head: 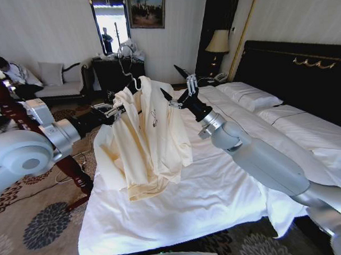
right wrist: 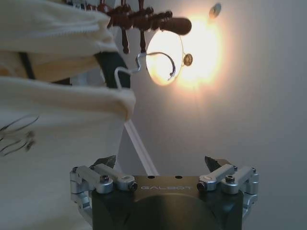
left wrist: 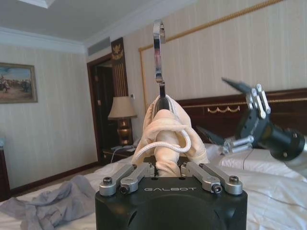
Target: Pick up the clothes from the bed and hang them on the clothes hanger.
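Head view: elevated, facing forward and down over the bed (head: 218, 198), both arms in frame. Left wrist view: mounted behind the left gripper (left wrist: 169, 168), looking along its fingers (left wrist: 129, 178) at close range toward the headboard; the clothes (left wrist: 165, 139) sit between the fingers, the right gripper (left wrist: 225, 115) beyond them. Right wrist view: behind the right gripper's fingers (right wrist: 108, 179), aimed upward past the clothes hanger (right wrist: 144, 64). All three views share the clothes

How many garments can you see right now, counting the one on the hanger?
2. The cream clothes hang on the clothes hanger, held up over the bed by the left end effector. A small grey-blue garment lies crumpled on the sheets. Others may be hidden.
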Robot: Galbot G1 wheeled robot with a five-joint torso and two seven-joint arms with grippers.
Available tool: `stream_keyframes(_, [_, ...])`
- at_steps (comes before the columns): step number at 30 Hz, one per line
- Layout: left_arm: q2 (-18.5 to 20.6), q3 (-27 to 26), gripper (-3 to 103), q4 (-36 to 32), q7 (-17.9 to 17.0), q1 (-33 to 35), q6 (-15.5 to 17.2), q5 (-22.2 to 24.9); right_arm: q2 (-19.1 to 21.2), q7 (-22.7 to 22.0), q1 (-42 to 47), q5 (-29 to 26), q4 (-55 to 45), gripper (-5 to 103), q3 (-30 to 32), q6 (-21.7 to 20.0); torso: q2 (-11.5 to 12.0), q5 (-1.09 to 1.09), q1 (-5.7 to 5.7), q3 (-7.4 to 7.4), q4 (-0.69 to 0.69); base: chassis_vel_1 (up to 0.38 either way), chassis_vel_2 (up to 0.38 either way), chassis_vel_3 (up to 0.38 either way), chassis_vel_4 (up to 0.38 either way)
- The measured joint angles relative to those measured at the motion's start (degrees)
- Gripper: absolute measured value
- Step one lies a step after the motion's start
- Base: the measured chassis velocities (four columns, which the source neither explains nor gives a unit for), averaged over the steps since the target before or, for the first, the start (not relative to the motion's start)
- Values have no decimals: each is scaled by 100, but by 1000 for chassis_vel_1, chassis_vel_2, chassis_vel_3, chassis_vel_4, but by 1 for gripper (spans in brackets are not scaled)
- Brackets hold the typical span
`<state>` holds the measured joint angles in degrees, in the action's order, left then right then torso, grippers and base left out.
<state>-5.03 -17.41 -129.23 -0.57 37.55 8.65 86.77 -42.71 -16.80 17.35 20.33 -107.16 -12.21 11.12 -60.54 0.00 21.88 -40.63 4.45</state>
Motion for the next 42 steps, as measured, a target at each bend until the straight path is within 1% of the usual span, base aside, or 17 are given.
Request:
stream_keyframes(3, [-65, -21, 18, -66, -186, -133, -23, 226, 270, -40, 483, -247, -40, 100, 402, -81, 0, 1, 0, 0, 2, 0, 0, 0, 0])
stream_keyframes(7, [-96, -45, 18, -85, -365, -197, -34, 299, 477, -96, 855, -422, -69, 100, 745, -156, 0, 2, 0, 0, 3, 0, 0, 0, 0])
stream_keyframes(11, [-114, -168, 18, -73, -844, -261, 22, 367, 800, -136, 1771, -867, -165, 100, 1777, -372, 0, 1, 0, 0, 0, 0, 0, 0, 0])
stream_keyframes(12, [-114, -168, 18, -73, -844, -261, 22, 367, 800, -136, 1771, -867, -165, 100, 1777, -372, 0, 1, 0, 0, 0, 0, 0, 0, 0])
stream_keyframes(15, [-83, -506, 18, -46, -1285, -141, 163, 454, 1058, -332, 2498, -1187, -216, 100, 2356, -514, 0, 1, -1, 0, 3, 0, 0, 0, 0])
stream_keyframes(17, [-4, -659, 18, -29, -1524, -103, 255, 551, 1138, -474, 2846, -1307, -240, 100, 2538, -561, 0, 0, -1, 0, 3, 0, 0, 0, 0])
stream_keyframes(18, [-4, -659, 18, -29, -1524, -103, 255, 551, 1138, -474, 2846, -1307, -240, 100, 2538, -561, 0, 0, -1, 0, 3, 0, 0, 0, 0])
stream_keyframes(21, [289, -943, 18, -5, -1835, -90, 417, 948, 1137, -659, 3203, -1414, -261, 100, 2694, -652, 0, 1, 0, 0, 1, 0, 0, 0, 0])
stream_keyframes(23, [390, -1023, 18, 7, -1910, -94, 467, 1086, 1116, -698, 3238, -1448, -261, 100, 2703, -690, 0, 1, -1, 0, -1, 0, 0, 0, 0])
stream_keyframes(25, [564, -1199, 18, 22, -2145, -143, 611, 1426, 1057, -748, 3259, -1488, -225, 100, 2704, -757, 0, 1, -1, 0, -2, 0, 0, 0, 0])
stream_keyframes(28, [635, -1385, 18, 40, -2507, -288, 883, 1904, 1014, -788, 3310, -1490, -157, 100, 2718, -786, 0, 1, -1, 0, -2, 0, 0, 0, 0])
stream_keyframes(30, [638, -1453, 18, 68, -2590, -297, 967, 1985, 1014, -799, 3376, -1485, -146, 100, 2778, -789, 0, 1, -1, 0, -2, 0, 0, 0, 0])
stream_keyframes(34, [622, -1606, 18, 177, -2778, -300, 1159, 2124, 1015, -805, 3730, -1457, -138, 100, 3182, -799, 0, -1, -1, 0, 2, 0, 0, 0, 0])
stream_keyframes(36, [583, -1700, 18, 274, -2902, -294, 1278, 2244, 1026, -806, 4103, -1390, -139, 100, 3597, -797, 0, 0, -1, 0, 1, 0, 0, 0, 0])
stream_keyframes(38, [556, -1758, 18, 351, -2934, -287, 1334, 2313, 1031, -805, 4393, -1315, -151, 100, 3910, -783, -1, 0, -1, 0, 3, 0, 0, 0, 0])
stream_keyframes(39, [556, -1758, 18, 351, -2934, -287, 1334, 2313, 1031, -805, 4393, -1315, -151, 100, 3910, -783, -1, 0, -1, 0, 3, 0, 0, 0, 0])
stream_keyframes(42, [515, -1965, 18, 449, -3006, -281, 1546, 2465, 994, -802, 4727, -1234, -161, 100, 4237, -765, 0, 0, -1, 0, 2, 0, 0, 0, 0])
